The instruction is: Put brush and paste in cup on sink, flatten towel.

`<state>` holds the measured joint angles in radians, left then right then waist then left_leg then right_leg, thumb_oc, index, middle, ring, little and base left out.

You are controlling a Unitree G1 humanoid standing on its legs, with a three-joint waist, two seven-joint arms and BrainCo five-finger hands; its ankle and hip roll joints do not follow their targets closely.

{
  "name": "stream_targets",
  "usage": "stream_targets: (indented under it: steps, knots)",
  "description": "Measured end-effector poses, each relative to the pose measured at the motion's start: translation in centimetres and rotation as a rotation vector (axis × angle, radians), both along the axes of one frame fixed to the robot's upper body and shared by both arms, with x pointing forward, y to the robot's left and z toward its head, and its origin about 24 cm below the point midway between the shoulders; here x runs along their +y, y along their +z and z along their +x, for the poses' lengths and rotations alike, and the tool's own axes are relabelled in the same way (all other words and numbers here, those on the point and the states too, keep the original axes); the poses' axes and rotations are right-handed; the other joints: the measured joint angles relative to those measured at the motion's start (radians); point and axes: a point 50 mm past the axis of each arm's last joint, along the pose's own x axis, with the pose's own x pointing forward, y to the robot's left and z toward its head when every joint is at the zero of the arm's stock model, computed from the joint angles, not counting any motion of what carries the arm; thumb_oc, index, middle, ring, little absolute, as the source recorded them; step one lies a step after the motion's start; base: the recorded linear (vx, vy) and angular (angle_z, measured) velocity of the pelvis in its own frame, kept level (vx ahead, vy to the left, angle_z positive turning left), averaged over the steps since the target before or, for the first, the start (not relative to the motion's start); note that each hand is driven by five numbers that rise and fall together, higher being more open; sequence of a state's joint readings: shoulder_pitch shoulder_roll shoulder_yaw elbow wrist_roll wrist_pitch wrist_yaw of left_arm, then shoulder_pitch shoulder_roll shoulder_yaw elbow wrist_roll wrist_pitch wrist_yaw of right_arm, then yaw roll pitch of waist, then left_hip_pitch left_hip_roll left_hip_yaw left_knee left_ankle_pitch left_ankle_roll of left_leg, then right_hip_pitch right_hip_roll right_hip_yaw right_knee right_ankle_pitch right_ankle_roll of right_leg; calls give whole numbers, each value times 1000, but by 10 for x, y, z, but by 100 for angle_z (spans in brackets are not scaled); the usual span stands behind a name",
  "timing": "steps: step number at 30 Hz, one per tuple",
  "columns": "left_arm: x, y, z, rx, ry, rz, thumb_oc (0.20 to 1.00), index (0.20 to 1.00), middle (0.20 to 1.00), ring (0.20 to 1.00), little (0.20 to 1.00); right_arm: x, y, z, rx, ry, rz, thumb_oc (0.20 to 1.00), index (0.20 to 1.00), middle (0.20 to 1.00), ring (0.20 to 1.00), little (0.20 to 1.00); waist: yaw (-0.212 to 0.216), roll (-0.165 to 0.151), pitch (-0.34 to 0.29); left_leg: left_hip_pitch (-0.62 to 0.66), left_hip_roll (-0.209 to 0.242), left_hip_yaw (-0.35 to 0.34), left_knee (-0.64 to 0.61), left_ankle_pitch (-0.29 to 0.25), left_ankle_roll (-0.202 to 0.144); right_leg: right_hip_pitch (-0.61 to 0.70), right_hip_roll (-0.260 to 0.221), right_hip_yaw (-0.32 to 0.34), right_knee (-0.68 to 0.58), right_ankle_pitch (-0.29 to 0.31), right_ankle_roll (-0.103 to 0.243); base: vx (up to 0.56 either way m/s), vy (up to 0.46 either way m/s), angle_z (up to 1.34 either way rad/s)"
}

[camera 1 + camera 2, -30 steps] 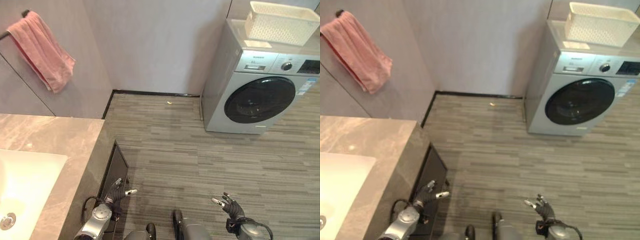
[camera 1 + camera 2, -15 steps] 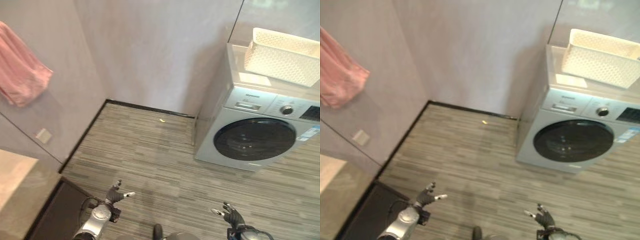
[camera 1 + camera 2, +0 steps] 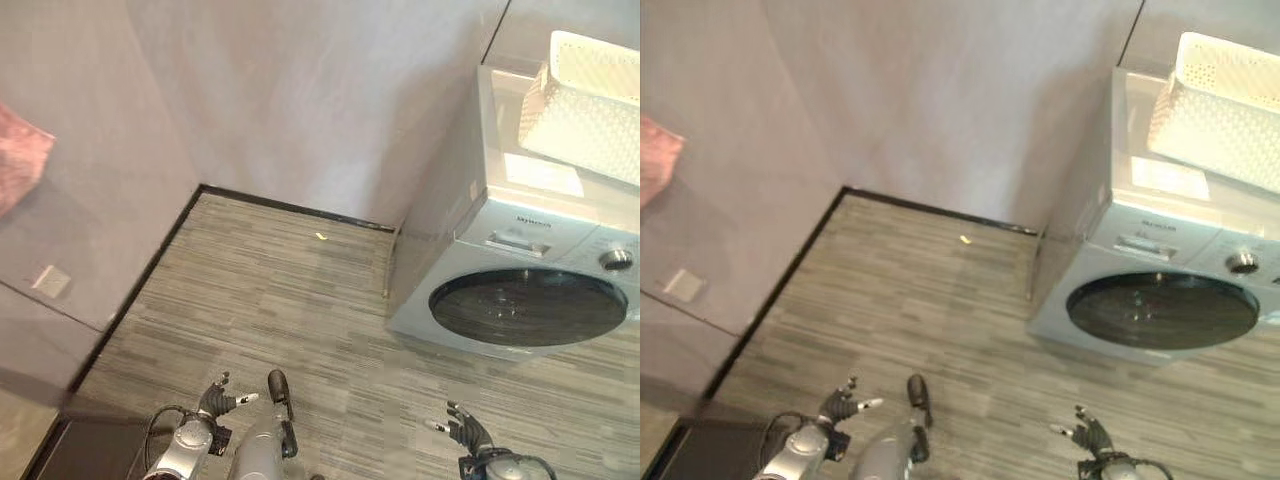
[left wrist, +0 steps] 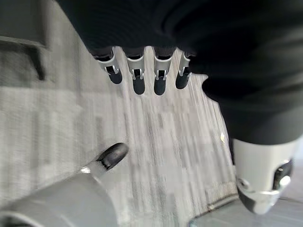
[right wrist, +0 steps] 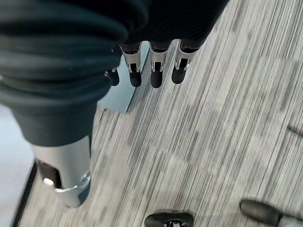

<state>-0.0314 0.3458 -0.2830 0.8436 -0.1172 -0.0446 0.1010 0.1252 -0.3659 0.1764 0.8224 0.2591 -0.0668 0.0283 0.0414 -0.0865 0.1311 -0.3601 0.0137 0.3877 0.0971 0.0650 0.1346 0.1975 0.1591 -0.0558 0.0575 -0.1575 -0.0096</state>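
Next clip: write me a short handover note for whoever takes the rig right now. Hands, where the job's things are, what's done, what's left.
Left hand: open, empty, low over the floor.
Right hand: open, empty, low over the floor.
Pink towel: a corner of it hangs on the wall at the far left, untouched.
The head camera faces the washing machine with a white basket on top.
Done: nothing to see.
Left: brush and paste into the cup, flatten the towel.
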Motion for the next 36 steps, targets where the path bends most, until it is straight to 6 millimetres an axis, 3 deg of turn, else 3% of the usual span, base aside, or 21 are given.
stream_targets:
  steps: [1,2,3,4,8,9,13,15,16,18,19,21,24,25,28,29,30,31,32,34,36]
  knots:
    - [0,-1,-2,6,-5,1,1000,1000,1000,1000,1000,-1,-1,-5,12,-3,-3,1000,1000,1000,1000,1000,0,12,-14,27,-2,-5,-6,-31,44,13,23,-4,19,-4,17,390,332,-23]
    - [4,0,-1,9,-7,17,1000,1000,1000,1000,1000,3,-5,-10,36,-7,9,1000,1000,1000,1000,1000,5,-8,-19,52,-14,-45,-20,27,68,12,22,-7,72,-24,51,399,361,-18]
    - [7,1,-1,9,-13,28,1000,1000,1000,1000,1000,8,-6,-9,31,-3,24,1000,1000,1000,1000,1000,7,-26,-21,82,-18,-52,-17,20,71,-7,7,-20,164,-34,73,375,365,-35]
    - [8,4,-2,-5,-20,24,1000,1000,1000,1000,1000,7,0,-8,-5,21,32,1000,1000,1000,1000,1000,6,-26,-37,157,-34,-62,-33,-27,75,-60,-74,-61,373,-67,102,333,370,-22]
    - [3,20,26,-100,-49,14,1000,1000,1000,1000,1000,11,4,-6,-29,48,44,1000,1000,1000,1000,1000,-11,-19,-60,206,-89,-140,-37,-81,76,-228,-260,-50,644,-34,154,342,344,44]
    - [2,22,28,-108,-51,15,1000,1000,1000,1000,1000,14,5,-1,-39,63,52,1000,1000,1000,1000,1000,-8,-11,-56,230,-90,-175,-50,-89,69,-264,-249,-27,671,-41,149,366,244,111]
    - [2,17,28,-82,-39,21,1000,1000,1000,1000,1000,23,10,13,-91,87,79,1000,1000,1000,1000,1000,-34,46,-28,305,-31,-299,-84,-101,14,-432,-109,96,532,-88,120,367,102,94]
    - [2,11,27,-41,-40,37,1000,1000,1000,1000,1000,27,8,8,-77,112,84,1000,1000,1000,1000,1000,-91,58,-8,332,-14,-438,-82,-106,17,-492,-53,220,218,-15,131,285,-4,187]
    - [3,6,20,-15,-45,44,1000,1000,1000,1000,1000,31,3,0,-47,123,91,1000,1000,1000,1000,1000,-88,24,-4,362,-25,-453,-80,-124,-22,-519,-73,271,119,73,144,158,-48,130]
    - [6,2,10,15,-53,58,1000,1000,1000,1000,1000,36,-3,-18,-1,113,111,1000,1000,1000,1000,1000,-109,-41,-24,362,-79,-532,-4,-178,-88,-520,-121,303,165,137,175,73,-39,153]
    - [10,2,6,18,-65,70,1000,1000,1000,1000,1000,38,-8,-33,31,91,125,1000,1000,1000,1000,1000,-105,-99,-43,363,-115,-543,39,-213,-112,-510,-164,287,165,249,103,66,-67,113]
    - [6,-6,-11,63,-74,61,1000,1000,1000,1000,1000,33,-10,-24,39,92,105,1000,1000,1000,1000,1000,-74,-65,-50,303,-63,-477,142,-257,-111,-467,-120,256,90,239,84,64,-91,45]
    - [7,-6,-12,59,-70,54,1000,1000,1000,1000,1000,32,-10,-14,35,98,92,1000,1000,1000,1000,1000,-55,-52,-53,271,-75,-455,108,-241,-101,-455,-97,229,2,244,94,39,-49,9]
    - [10,-6,-16,62,-47,50,1000,1000,1000,1000,1000,34,-8,-6,15,106,97,1000,1000,1000,1000,1000,-42,-36,-45,279,-37,-456,53,-216,-108,-454,-86,191,-6,233,100,30,-58,-8]
    - [10,-8,-20,69,-30,44,1000,1000,1000,1000,1000,44,-11,-17,32,109,124,1000,1000,1000,1000,1000,-47,-47,-31,267,-34,-494,71,-217,-134,-405,-104,115,-1,263,41,-99,-11,60]
    - [-1,-5,-2,35,-43,26,1000,1000,1000,1000,1000,43,-12,-24,39,99,124,1000,1000,1000,1000,1000,-89,-27,-11,195,-22,-459,105,-206,-154,-406,-136,12,-13,267,43,30,105,191]
    - [-10,-3,8,15,-59,13,1000,1000,1000,1000,1000,41,-13,-29,53,90,122,1000,1000,1000,1000,1000,-112,-9,4,154,13,-365,93,-182,-123,-414,-157,-66,-11,254,39,-7,111,251]
    - [-16,3,23,-21,-77,10,1000,1000,1000,1000,1000,44,-18,-34,82,81,130,1000,1000,1000,1000,1000,-119,-21,3,150,74,-126,72,-182,-128,-448,-200,-131,-19,230,10,40,59,208]
    - [-19,6,29,-35,-83,6,1000,1000,1000,1000,1000,43,-18,-32,86,87,124,1000,1000,1000,1000,1000,-139,-26,9,130,98,-51,105,-183,-132,-453,-213,-151,-34,228,21,53,67,164]
    - [-20,2,22,-22,-80,-3,1000,1000,1000,1000,1000,33,-12,-18,54,105,83,1000,1000,1000,1000,1000,-129,17,7,168,98,-84,60,-178,-139,-441,-196,-153,-68,259,36,129,95,75]
    - [-10,5,16,-28,-78,17,1000,1000,1000,1000,1000,31,-6,5,12,122,55,1000,1000,1000,1000,1000,-110,-1,14,202,67,-130,-4,-138,-170,-431,-202,-153,-77,273,37,108,141,10]
